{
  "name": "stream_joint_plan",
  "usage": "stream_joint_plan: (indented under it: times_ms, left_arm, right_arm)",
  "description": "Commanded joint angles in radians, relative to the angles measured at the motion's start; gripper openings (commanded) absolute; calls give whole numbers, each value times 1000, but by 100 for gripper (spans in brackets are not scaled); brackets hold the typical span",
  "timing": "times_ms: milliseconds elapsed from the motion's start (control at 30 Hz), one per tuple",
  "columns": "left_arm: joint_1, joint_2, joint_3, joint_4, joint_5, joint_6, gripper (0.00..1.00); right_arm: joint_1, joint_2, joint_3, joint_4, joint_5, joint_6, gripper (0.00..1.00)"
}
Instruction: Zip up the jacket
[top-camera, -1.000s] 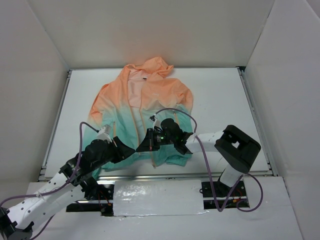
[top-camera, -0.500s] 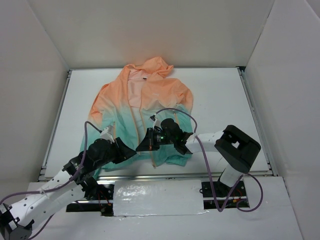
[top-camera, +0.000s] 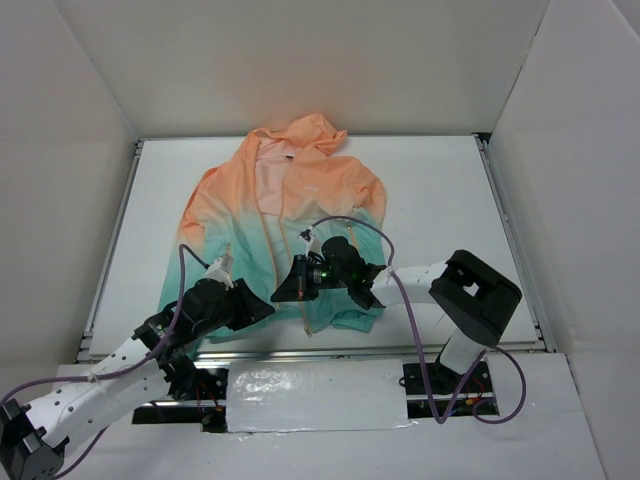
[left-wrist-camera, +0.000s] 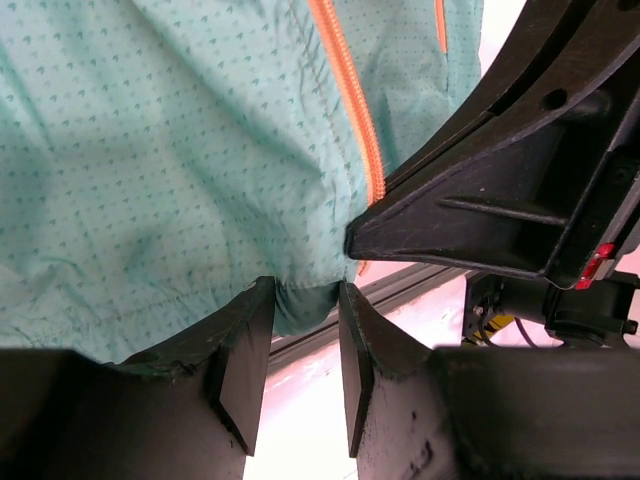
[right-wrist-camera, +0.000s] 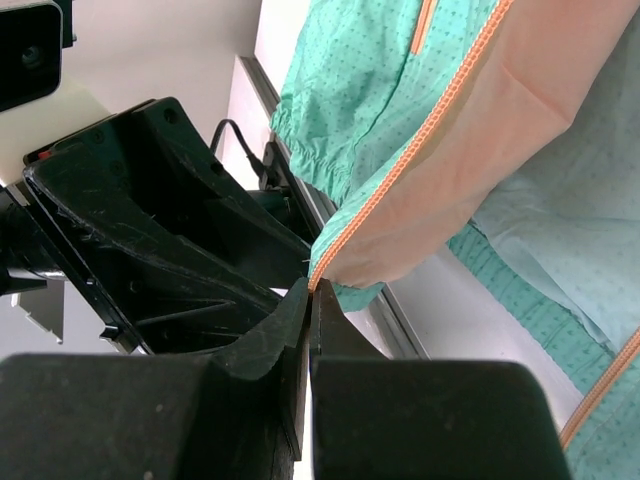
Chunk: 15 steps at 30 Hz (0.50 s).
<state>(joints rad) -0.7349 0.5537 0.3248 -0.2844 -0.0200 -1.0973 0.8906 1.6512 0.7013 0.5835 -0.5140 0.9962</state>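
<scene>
We find the right hand (right-wrist-camera: 309, 300) pinched shut on the zipper (right-wrist-camera: 400, 170) edge of the jacket (top-camera: 290, 190), and the left hand (left-wrist-camera: 303, 300) part-open astride the hem (left-wrist-camera: 130, 315) beside it. Risk, we judge: thin fabric slips and the zipper ends misalign.

Finding: my left gripper (top-camera: 262, 308) has lowered a little at the near edge of the table (top-camera: 440, 180), over the jacket's hem. Its jaws have narrowed about the teal hem. My left arm's cable (top-camera: 186, 258) has swung rightward with it.
</scene>
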Motion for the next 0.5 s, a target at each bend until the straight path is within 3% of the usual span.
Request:
stream_joint_plan:
  times_ms: [0,267,467]
  left_arm:
    - [5,-12,-6,50,11,19,44]
    - [5,-54,-18,74,11,14,43]
    - [5,-58,-26,85,11,8,31]
  right_arm:
    - [10,-30,27,61,-23,7,0]
    - [10,-16,15,65,-26,10,0]
    - [8,-24,3,59,-21,7,0]
